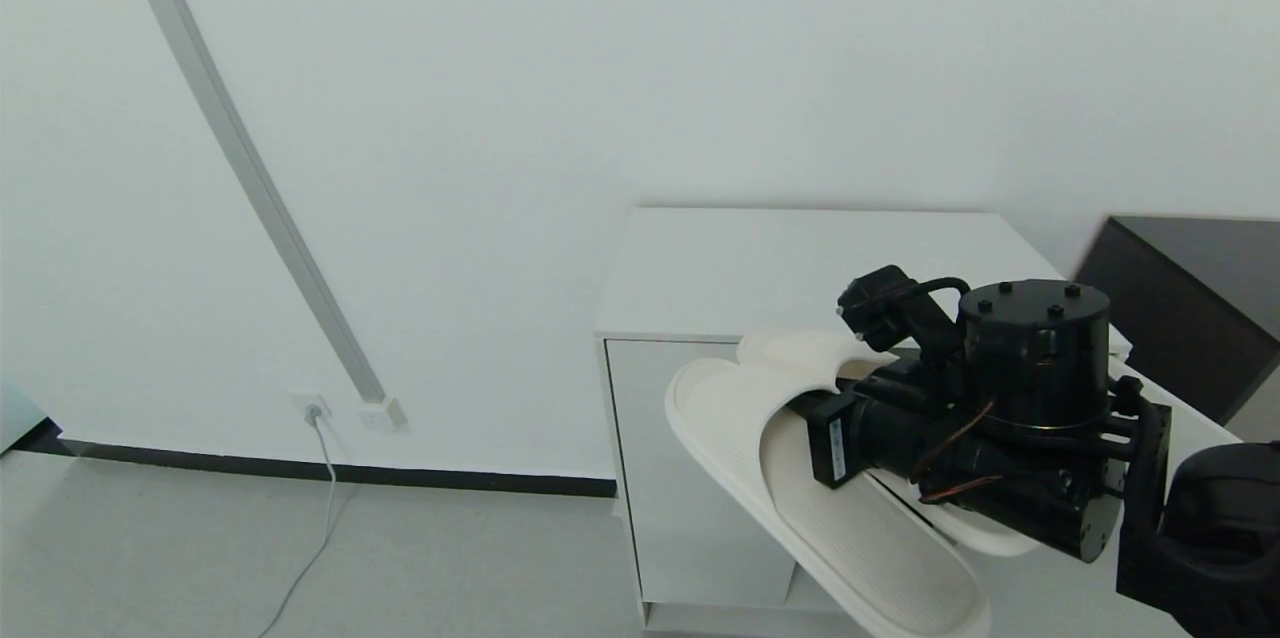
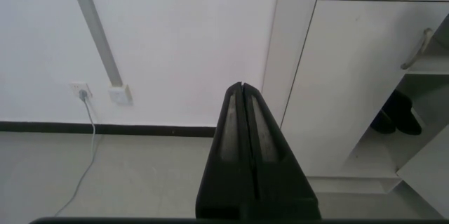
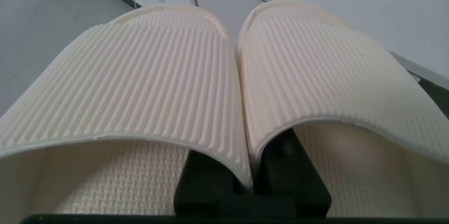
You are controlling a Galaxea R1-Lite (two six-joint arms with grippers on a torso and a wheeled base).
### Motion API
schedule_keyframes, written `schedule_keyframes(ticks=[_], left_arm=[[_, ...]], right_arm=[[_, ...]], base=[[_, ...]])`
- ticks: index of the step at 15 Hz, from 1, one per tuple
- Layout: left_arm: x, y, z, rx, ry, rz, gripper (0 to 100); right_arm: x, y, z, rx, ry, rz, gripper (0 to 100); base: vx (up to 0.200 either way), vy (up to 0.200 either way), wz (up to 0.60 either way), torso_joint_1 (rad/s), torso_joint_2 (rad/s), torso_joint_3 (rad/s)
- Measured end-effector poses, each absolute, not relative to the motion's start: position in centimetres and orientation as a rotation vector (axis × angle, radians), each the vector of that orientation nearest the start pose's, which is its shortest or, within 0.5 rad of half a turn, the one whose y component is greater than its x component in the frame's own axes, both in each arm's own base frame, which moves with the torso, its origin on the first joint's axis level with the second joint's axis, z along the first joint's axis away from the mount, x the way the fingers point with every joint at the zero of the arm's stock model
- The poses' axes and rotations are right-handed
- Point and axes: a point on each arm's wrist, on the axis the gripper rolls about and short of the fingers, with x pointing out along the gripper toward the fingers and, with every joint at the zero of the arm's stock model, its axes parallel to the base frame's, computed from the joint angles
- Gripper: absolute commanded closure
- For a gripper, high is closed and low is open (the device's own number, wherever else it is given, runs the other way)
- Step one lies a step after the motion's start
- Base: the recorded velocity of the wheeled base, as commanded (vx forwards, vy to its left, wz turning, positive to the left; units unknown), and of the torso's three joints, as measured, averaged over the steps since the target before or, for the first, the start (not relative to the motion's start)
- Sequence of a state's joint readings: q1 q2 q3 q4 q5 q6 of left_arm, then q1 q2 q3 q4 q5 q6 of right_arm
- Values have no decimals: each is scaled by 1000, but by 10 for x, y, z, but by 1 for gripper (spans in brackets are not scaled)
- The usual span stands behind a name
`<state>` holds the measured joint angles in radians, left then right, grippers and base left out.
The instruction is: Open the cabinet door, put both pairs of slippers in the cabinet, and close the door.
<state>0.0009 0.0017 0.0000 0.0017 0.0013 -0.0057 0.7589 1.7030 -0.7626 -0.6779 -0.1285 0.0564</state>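
Observation:
A pair of cream ribbed slippers (image 3: 231, 76) is held side by side, and my right gripper (image 3: 251, 182) is shut on their inner strap edges. In the head view the slippers (image 1: 730, 428) hang tilted in front of the white cabinet (image 1: 800, 258), level with its top edge. The cabinet's left door (image 2: 351, 76), with a metal handle (image 2: 417, 47), faces me, and beside it the right side stands open onto a shelf. My left gripper (image 2: 243, 133) is shut with nothing in it, high above the floor and left of the cabinet.
Dark shoes (image 2: 397, 115) sit on a shelf inside the cabinet. A white panel (image 2: 429, 175) juts out at the cabinet's lower right. A wall socket with a trailing cable (image 1: 312, 408) and a slanting conduit (image 1: 250, 168) are on the left. Dark furniture (image 1: 1190, 298) stands at the right.

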Motion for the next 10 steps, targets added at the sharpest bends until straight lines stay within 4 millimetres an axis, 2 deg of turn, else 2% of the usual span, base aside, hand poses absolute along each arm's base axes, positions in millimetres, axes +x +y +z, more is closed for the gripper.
schedule_keyframes(ticks=[10], left_arm=[[-23,0,75,-6,3,3,100]], right_arm=[[221,205,173,-64,263,619,100]], base=[[0,-200,0,3,2,3]])
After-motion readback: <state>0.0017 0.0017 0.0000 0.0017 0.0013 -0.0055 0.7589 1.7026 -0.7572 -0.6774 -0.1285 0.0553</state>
